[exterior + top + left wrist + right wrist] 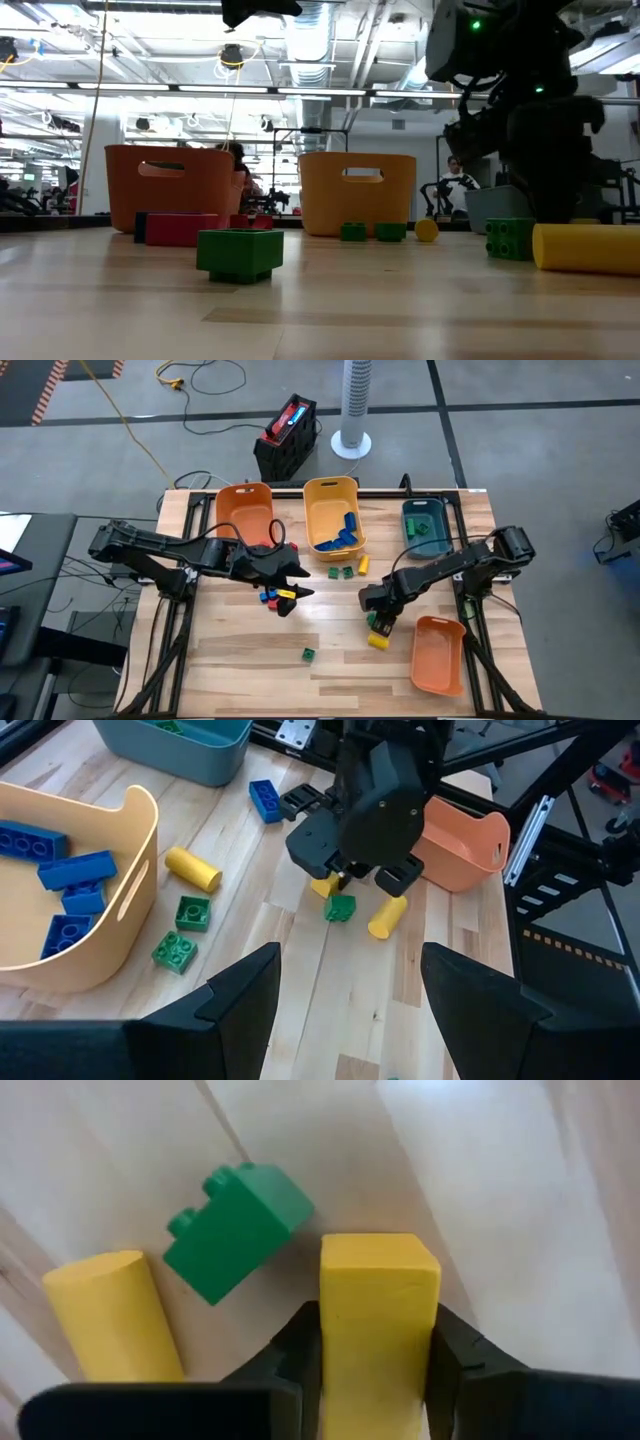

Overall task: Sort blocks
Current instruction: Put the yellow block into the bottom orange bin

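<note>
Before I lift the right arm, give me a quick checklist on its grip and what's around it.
1. Right gripper shut on the yellow rectangular plastic block: ok.
2. Block centred between the fingers: ok.
3. Green studded plastic brick clear of the held block: ok, a small gap shows.
4. Yellow plastic cylinder clear of the fingers: ok.
5. Left gripper away from the right one: ok, open over the red and blue brick cluster.
6. Destination bin: cannot tell.
</note>
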You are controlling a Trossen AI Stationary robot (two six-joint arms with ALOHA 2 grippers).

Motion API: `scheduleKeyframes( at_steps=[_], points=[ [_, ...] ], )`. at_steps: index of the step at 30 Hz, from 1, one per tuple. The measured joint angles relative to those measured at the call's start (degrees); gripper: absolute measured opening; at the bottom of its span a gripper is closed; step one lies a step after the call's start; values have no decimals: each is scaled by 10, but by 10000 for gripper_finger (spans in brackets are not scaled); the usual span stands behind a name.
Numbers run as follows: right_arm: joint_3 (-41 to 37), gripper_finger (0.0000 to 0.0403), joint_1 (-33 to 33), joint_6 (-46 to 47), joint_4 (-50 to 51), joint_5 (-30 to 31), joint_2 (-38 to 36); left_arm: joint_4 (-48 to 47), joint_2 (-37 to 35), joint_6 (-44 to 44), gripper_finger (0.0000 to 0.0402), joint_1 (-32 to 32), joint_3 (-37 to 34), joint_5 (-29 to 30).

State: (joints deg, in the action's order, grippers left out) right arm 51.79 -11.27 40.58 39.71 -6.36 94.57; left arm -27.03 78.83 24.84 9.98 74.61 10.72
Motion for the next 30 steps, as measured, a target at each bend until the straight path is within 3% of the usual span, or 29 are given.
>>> scheduleKeyframes(
  at_steps=[7,13,17,23,30],
  points=[
    [-1,111,48,-7,29,2,-88,-8,-6,-1,235,0,0,0],
    [20,122,78,-2,49,24,-246,-6,-21,-3,235,-7,0,8],
    [35,119,75,63,88,24,-349,-6,-22,-9,235,-16,0,8],
    [59,119,-42,220,187,19,-422,-6,-22,-28,235,-24,0,8],
    [62,119,-263,378,199,15,-362,-6,-22,-42,235,-31,0,7]
  ],
)
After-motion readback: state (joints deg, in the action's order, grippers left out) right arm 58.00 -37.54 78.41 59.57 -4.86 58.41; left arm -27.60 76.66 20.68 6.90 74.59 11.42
